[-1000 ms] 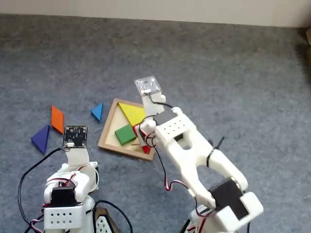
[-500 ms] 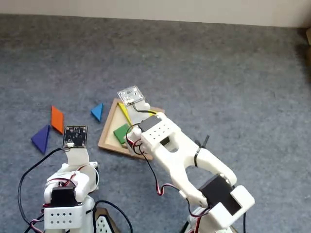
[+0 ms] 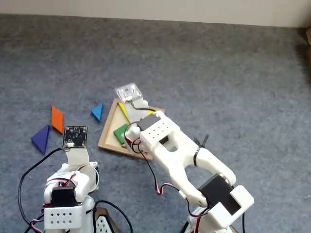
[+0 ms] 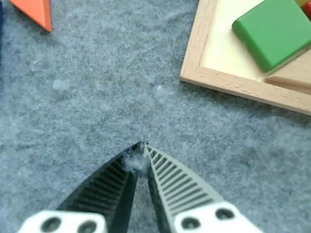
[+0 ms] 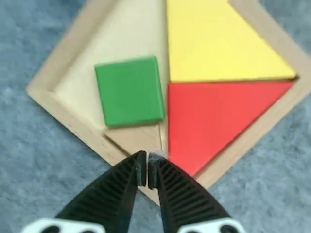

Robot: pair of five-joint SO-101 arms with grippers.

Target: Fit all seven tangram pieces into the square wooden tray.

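The square wooden tray (image 5: 53, 73) holds a green square (image 5: 129, 91), a large yellow triangle (image 5: 218, 39), a large red triangle (image 5: 218, 116) and a small wood-coloured triangle (image 5: 136, 138). My right gripper (image 5: 146, 159) is shut and empty, its tips above the wood-coloured triangle near the tray's rim. My left gripper (image 4: 141, 146) is shut and empty over bare carpet, short of the tray's corner (image 4: 194, 73). Outside the tray lie an orange parallelogram (image 3: 57, 119), a small blue triangle (image 3: 97, 111) and a purple triangle (image 3: 41, 138).
Grey carpet covers the whole work surface. The right arm (image 3: 165, 141) stretches over the tray (image 3: 104, 138) and hides much of it from above. The left arm (image 3: 73, 160) sits at the near left, with cables trailing beside both bases.
The right arm has swung left across the tray and its wrist now sits over the tray's near-right part. The left arm and the loose pieces have stayed put.
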